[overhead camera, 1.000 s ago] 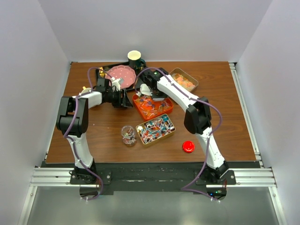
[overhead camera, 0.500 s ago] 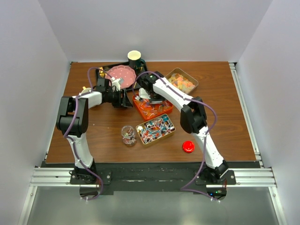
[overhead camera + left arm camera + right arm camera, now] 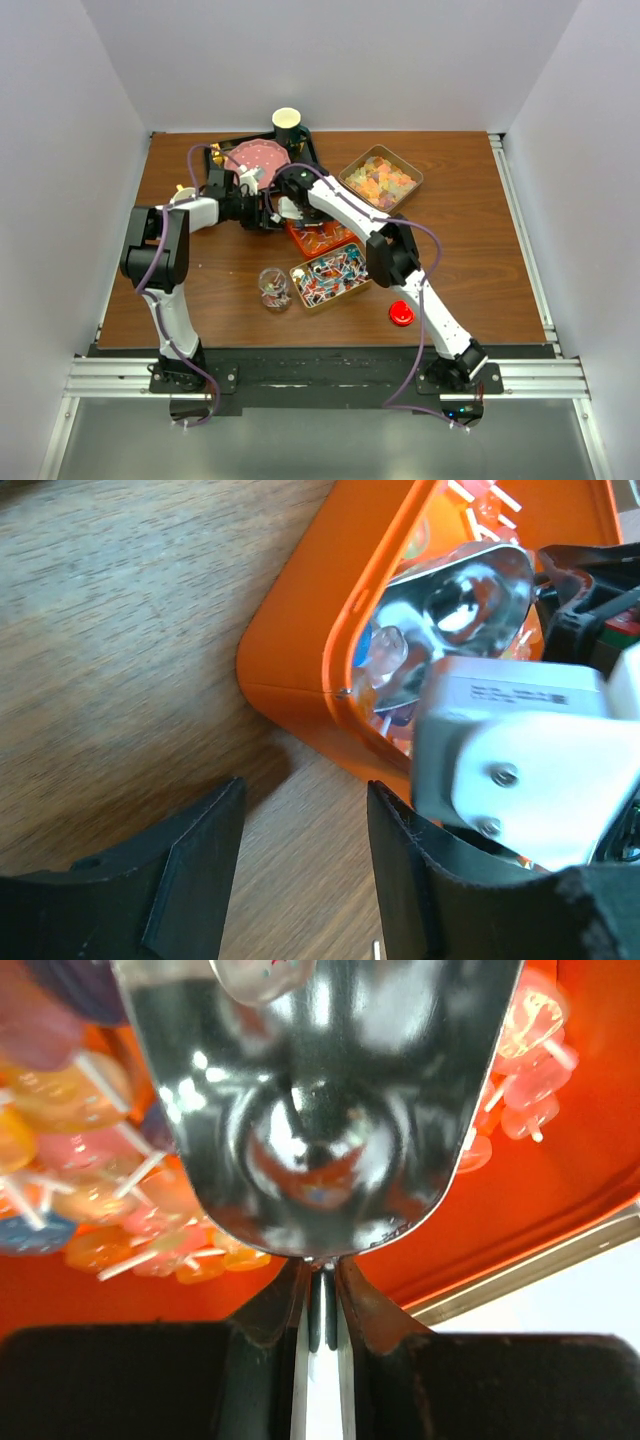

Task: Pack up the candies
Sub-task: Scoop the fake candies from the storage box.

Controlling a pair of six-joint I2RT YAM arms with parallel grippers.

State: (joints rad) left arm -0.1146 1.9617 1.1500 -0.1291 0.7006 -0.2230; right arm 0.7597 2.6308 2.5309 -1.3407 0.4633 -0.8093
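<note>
The right arm has swung from the tray's middle toward its 9 o'clock edge, uncovering the gummy tin it was hiding. The right gripper is pressed tight on the handle of a metal scoop, whose bowl sits low among the candies in the orange tray. One pale piece shows at the scoop's far lip; whether it carries more I cannot tell.

The left gripper is spread and holds nothing, hovering just beside the tray's near corner, apart from it.

Most of the packing looks undone. In the overhead view, stick candies fill the orange tray, wrapped ones fill the long tin at the tray's 6 o'clock, and gummies fill the tin at its 2 o'clock. The small clear jar at 7 o'clock holds only a few coloured pieces at its bottom. Its likely cap, the red lid, lies well apart at 5 o'clock. So scooping, tipping into the jar and closing it all seem to remain.
</note>
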